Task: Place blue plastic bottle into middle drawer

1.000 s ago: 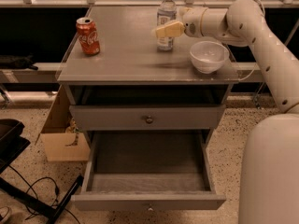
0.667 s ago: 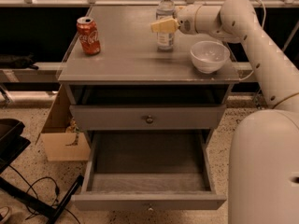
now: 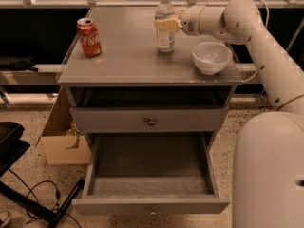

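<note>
The blue plastic bottle (image 3: pixel 165 38), clear with a white cap and a pale label, stands upright at the back middle of the grey cabinet top (image 3: pixel 128 63). My gripper (image 3: pixel 166 24) reaches in from the right and is closing on the bottle's upper body, with a cream finger (image 3: pixel 164 24) across its front. The bottle's base still rests on the top. The middle drawer (image 3: pixel 150 205) is pulled wide open below, and its grey interior is bare. The knobbed drawer front (image 3: pixel 150 121) above it is closed.
A red cola can (image 3: pixel 89 37) stands at the left of the cabinet top. A white bowl (image 3: pixel 212 57) sits just right of the bottle, under my arm. A cardboard box (image 3: pixel 61 144) and black cables lie on the floor to the left.
My gripper has moved left onto the bottle and is closing around its upper body. The bottle has shifted slightly left. The can, bowl and drawer have not moved.
</note>
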